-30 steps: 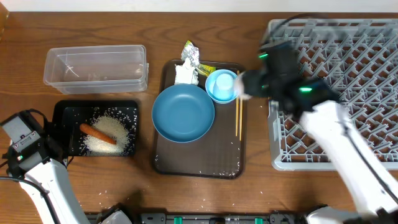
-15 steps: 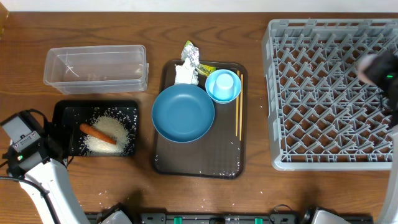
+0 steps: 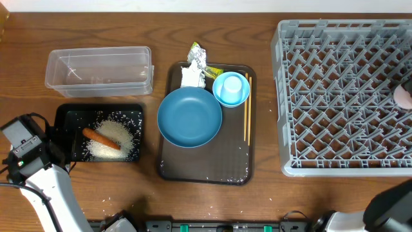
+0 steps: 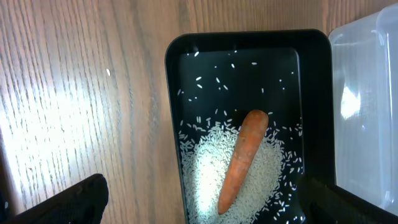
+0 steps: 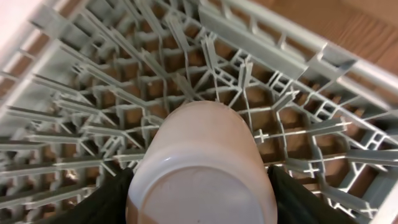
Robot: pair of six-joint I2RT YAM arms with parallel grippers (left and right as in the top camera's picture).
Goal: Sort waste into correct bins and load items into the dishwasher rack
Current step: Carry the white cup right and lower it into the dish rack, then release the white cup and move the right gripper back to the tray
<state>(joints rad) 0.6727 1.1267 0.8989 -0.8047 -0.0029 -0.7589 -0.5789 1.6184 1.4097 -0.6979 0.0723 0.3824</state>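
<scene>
In the right wrist view my right gripper [image 5: 202, 199] is shut on a small whitish cup [image 5: 199, 155], held base toward the camera just above the pegs of the grey dishwasher rack [image 5: 124, 81]. From overhead the cup [image 3: 405, 96] shows at the rack's [image 3: 341, 96] right edge. My left gripper [image 4: 205, 205] hangs open over the black bin [image 4: 174, 93], which holds rice [image 4: 205, 168] and a carrot [image 4: 242, 155]. The large blue bowl [image 3: 190, 116], small light-blue bowl [image 3: 230, 88] and chopsticks [image 3: 246, 116] lie on the brown tray [image 3: 206, 171].
Crumpled tissue [image 3: 192, 76], silver foil [image 3: 198, 55] and a yellow-green packet [image 3: 212, 72] sit at the tray's far edge. The clear tub [image 3: 100, 67] stands behind the black bin [image 3: 64, 116]. Stray rice grains dot the tray's near end and the table by the left arm.
The right arm has swung from beside the small light-blue bowl across the rack to its right side, carrying the cup. The left arm has not moved.
</scene>
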